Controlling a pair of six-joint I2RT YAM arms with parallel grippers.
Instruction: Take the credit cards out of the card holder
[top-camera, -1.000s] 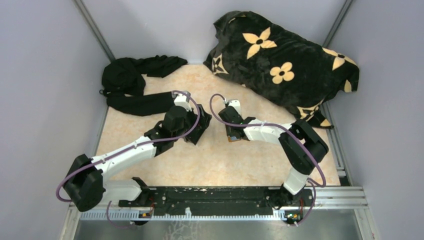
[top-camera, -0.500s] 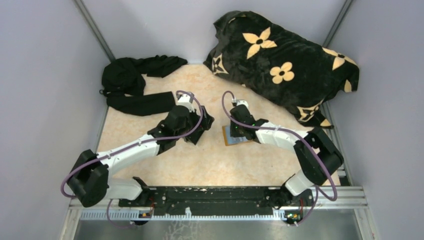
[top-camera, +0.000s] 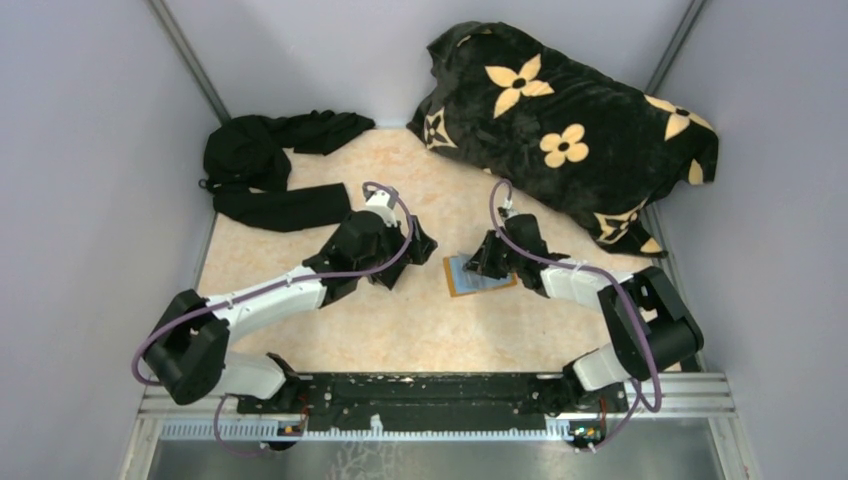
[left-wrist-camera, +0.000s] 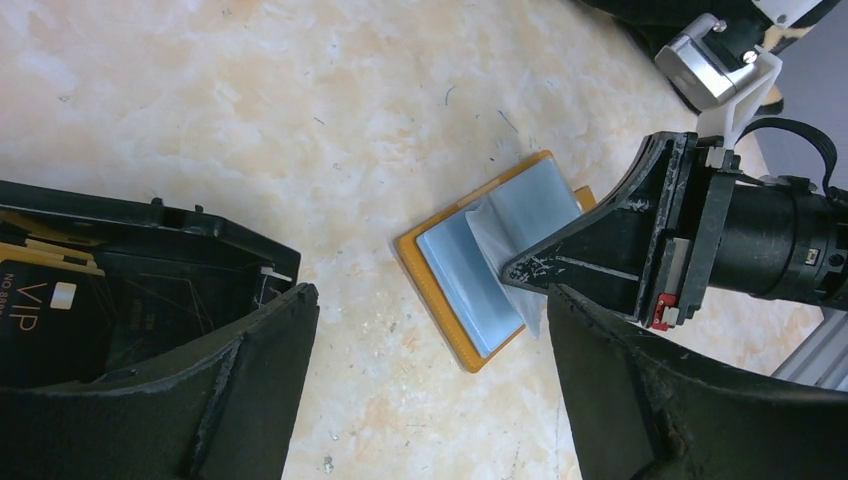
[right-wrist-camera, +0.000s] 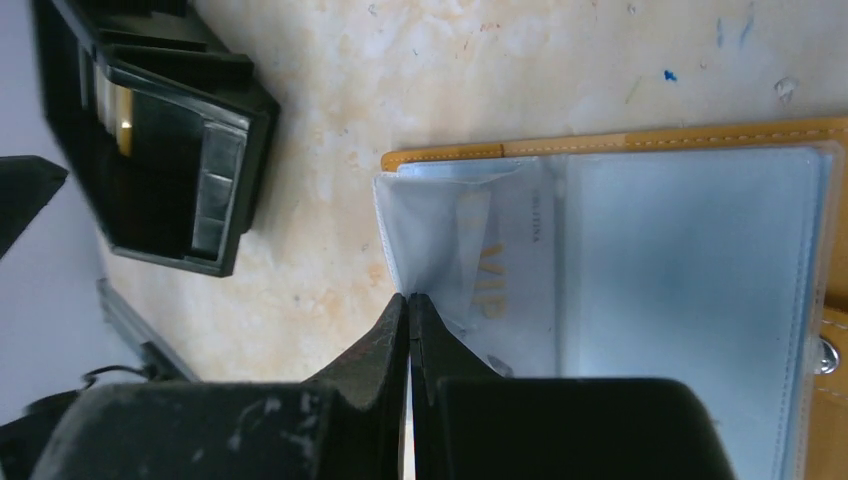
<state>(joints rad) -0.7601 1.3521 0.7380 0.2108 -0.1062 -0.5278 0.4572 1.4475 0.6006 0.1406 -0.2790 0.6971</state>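
My right pincer (right-wrist-camera: 408, 300) is pinched together at the edge of a clear plastic sleeve, my left pincer (left-wrist-camera: 430, 297) is apart, and the credit cards are not yet out of the card holder (right-wrist-camera: 650, 135).

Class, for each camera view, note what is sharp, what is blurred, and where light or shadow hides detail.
Top external: even, soft light, sharp; the black cloth loses detail. Left wrist: card holder crisp. Right wrist: right gripper fills the foreground, dark and blurred.

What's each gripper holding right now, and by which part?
The right gripper pinches a clear plastic sleeve by one edge, at the card holder. The left gripper is open, holding nothing.
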